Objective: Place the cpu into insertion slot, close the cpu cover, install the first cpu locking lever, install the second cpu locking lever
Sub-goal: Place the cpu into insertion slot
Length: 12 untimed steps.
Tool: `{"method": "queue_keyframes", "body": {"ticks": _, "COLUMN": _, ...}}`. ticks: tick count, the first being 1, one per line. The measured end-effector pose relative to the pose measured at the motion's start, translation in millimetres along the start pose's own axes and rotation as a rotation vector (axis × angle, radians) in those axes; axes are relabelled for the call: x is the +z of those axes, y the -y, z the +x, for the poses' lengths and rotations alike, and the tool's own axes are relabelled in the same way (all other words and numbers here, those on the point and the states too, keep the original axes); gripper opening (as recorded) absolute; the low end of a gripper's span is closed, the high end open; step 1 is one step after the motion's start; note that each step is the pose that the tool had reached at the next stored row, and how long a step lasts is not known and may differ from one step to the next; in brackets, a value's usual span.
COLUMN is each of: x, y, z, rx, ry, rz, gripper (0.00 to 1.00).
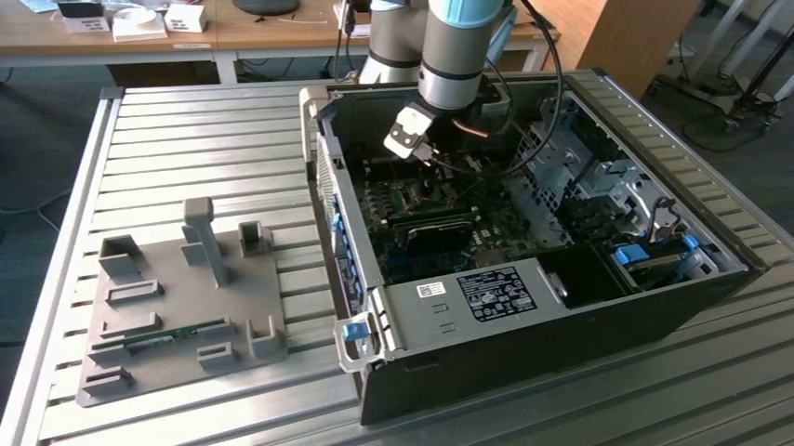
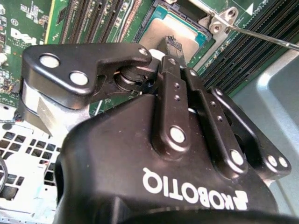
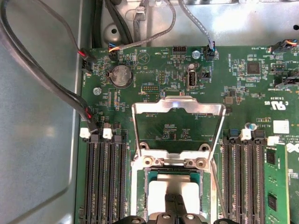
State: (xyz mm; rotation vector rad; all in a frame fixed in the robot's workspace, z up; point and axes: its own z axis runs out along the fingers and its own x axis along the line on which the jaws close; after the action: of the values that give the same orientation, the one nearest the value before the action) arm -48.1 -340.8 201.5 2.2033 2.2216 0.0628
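Observation:
The cpu [image 3: 159, 193] lies flat in the insertion slot [image 3: 140, 186], its silver-grey top showing in both wrist views [image 2: 156, 35]. The cpu cover [image 3: 177, 106], a thin shiny frame, stands raised on its hinge at one edge of the slot. A thin metal locking lever [image 3: 217, 186] runs along one side of the slot and also appears in the second wrist view [image 2: 266, 39]. My gripper [image 3: 175, 201] hangs just over the cpu with its fingers shut together and nothing between them [image 2: 172, 43]. In the exterior view the gripper [image 1: 430, 170] reaches down into the open computer case.
Long black memory slots [image 3: 105, 177] flank the socket on both sides [image 3: 243, 177]. Black cables [image 3: 46, 79] run along the case wall, and a coin battery [image 3: 122, 74] sits beyond the cover. A grey fixture tray [image 1: 186, 307] lies on the slatted table at the exterior view's left.

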Motion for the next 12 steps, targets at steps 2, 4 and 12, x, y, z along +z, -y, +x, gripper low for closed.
{"method": "queue_keyframes", "body": {"ticks": 2, "x": 0.1, "y": 0.0, "z": 0.1, "rx": 0.0, "ry": -0.0001, "rz": -0.0001, "gripper": 0.11}}
{"method": "queue_keyframes", "body": {"ticks": 4, "x": 0.4, "y": 0.0, "z": 0.0, "rx": 0.0, "ry": -0.0003, "rz": -0.0002, "gripper": 0.11}}
{"method": "queue_keyframes", "body": {"ticks": 12, "x": 1.8, "y": 0.1, "z": 0.0, "rx": 0.0, "ry": -0.0001, "rz": -0.0001, "gripper": 0.11}}
